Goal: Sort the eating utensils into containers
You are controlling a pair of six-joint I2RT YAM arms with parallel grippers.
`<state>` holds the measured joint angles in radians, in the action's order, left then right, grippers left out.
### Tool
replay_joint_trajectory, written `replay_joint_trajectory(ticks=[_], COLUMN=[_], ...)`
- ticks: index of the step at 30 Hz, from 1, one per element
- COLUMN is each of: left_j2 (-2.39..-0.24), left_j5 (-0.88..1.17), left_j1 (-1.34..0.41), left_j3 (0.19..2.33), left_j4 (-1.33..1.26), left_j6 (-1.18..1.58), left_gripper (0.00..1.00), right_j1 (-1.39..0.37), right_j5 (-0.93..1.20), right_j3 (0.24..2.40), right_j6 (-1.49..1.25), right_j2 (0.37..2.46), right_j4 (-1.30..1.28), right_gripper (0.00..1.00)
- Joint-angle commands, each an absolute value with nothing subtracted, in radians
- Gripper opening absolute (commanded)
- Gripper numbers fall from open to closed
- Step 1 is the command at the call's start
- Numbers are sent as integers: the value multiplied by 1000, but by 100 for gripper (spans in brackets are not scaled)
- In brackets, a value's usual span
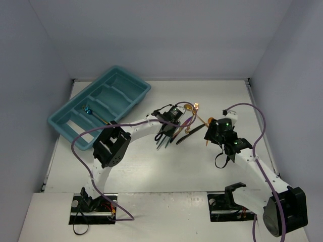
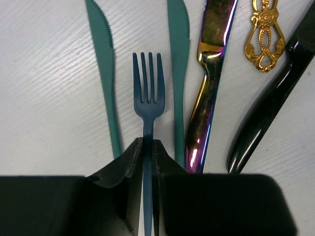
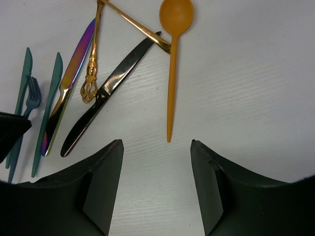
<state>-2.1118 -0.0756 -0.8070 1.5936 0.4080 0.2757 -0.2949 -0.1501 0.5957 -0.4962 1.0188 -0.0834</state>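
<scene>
My left gripper (image 2: 146, 147) is shut on the handle of a dark blue fork (image 2: 148, 93), which is just above the white table with its tines pointing away. Two teal knives (image 2: 106, 73) (image 2: 178, 59) flank the fork. To their right lie an iridescent purple knife (image 2: 206, 88), an ornate gold handle (image 2: 266, 42) and a black knife (image 2: 268, 118). My right gripper (image 3: 156, 145) is open just short of the handle tip of an orange spoon (image 3: 173, 59), touching nothing. The teal tray (image 1: 60, 126) sits at the back left with one blue-and-gold utensil (image 1: 93, 113) in a compartment.
A gold utensil (image 3: 133, 22) lies crossed over the black knife's (image 3: 108, 88) tip and the spoon's neck. Grey walls close in the table on three sides. My two arms meet around the utensil pile (image 1: 184, 123) at mid-table, cables looping above them.
</scene>
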Motion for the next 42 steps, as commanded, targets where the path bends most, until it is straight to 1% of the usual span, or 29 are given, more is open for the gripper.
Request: replay_joint_trajectory(ticks=[1,3,6,11,13,17,23,27,30,37,39,42], left_j2=[-1872,-1818,-1732,-1637,-1622,-1623,-1670,-1703,-1719,-1709,-1681,-1594], left_j5=[-159,-202,-217,-246,-235,-209,-228,-238,-244,-196,-160,-86], left_j1=[-765,-732,-630,-367,-268,-134,-16,44,61,85,85,84], left_j3=[1702,1708,1684,1594,1572,1530,1507,1482,1475,1478,1461,1422], left_j4=[478,501,509,517,516,492,469,461,450,436,408,381], left_j6=[308,330,384,510,554,665,774,805,798,756,731,685], left_gripper=[0,0,0,0,0,0,1,5,14,24,30,43], right_j1=[-284,-283,-280,-277,-276,-274,-273,-270,-268,-260,-257,-249], right_j5=[-167,-169,-169,-163,-160,-159,-152,-144,-146,-129,-115,-98], right_j3=[604,610,618,636,640,646,660,677,697,763,796,845], right_j6=[-474,-465,-454,-433,-430,-424,-407,-398,-383,-328,-312,-299], right_j2=[1000,1005,1010,1021,1026,1033,1047,1063,1082,1180,1212,1272], right_j4=[-61,-61,-61,-61,-61,-62,-63,-63,-63,-64,-63,-59], right_gripper=[54,54,54,54,54,55,55,55,55,55,55,53])
